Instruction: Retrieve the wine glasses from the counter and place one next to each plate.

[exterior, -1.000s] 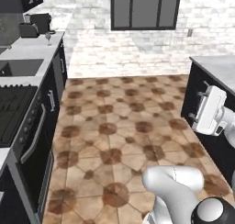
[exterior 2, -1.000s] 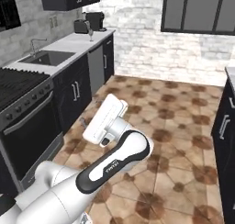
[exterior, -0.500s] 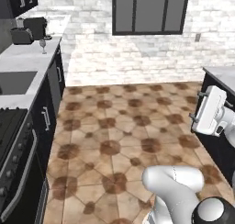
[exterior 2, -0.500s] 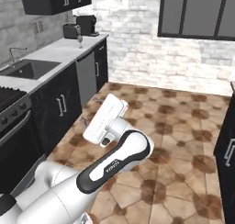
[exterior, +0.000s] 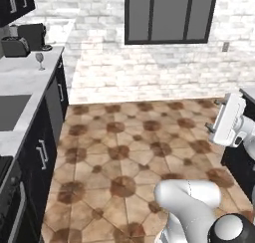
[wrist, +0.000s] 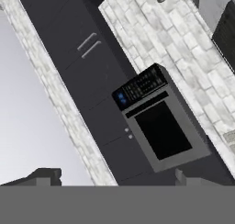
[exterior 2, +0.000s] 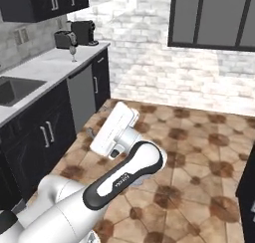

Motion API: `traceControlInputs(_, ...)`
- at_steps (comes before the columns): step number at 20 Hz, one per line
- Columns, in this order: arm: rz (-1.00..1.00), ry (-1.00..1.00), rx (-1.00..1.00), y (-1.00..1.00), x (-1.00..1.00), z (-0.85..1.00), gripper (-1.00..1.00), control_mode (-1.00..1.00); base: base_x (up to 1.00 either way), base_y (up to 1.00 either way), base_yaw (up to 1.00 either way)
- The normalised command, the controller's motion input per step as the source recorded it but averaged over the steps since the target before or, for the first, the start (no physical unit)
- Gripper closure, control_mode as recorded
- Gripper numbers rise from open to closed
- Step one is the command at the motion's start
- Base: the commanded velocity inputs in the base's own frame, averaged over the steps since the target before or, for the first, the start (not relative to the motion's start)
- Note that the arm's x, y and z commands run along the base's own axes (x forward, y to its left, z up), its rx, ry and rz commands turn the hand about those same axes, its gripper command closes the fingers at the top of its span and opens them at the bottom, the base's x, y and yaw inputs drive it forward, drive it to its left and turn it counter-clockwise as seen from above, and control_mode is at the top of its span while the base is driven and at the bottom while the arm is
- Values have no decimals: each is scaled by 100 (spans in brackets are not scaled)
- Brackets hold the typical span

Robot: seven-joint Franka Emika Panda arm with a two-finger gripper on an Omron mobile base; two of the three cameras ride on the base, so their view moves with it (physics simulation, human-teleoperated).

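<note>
On the far left, one wine glass (exterior: 40,60) is seen standing upright on the white tabletop (exterior: 30,82), near the far end, just in front of a dark coffee machine (exterior: 33,35) and beside a dark toaster (exterior: 15,47). A dark sink (exterior 2: 12,90) is set into the same tabletop, closer to the robot. In the middle, a brown tiled floor (exterior: 129,152) is spread out. On the right of the left base view, the end effector (exterior: 226,118) is held up in the air, over the floor, with nothing in it. In the hand view, its two finger tips (wrist: 46,175) are seen standing wide apart. The wine glass is well apart from the end effector, far off to its left and farther ahead. The step in hand looks like getting close to the glass. To do it well, the robot should be brought right up to the tabletop first. Then the glass should be reached slowly and taken gently, so it is not knocked over.
</note>
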Motion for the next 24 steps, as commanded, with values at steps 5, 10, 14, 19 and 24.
traceControlInputs(5,0,0,0,0,0,0,-100,100,100,12,0)
traceControlInputs(10,0,0,0,0,0,0,-100,100,100,20,0)
traceControlInputs(14,0,0,0,0,0,0,-100,100,100,30,0)
traceControlInputs(19,0,0,0,0,0,0,-100,100,100,27,2)
traceControlInputs(24,0,0,0,0,0,0,-100,100,100,10,22)
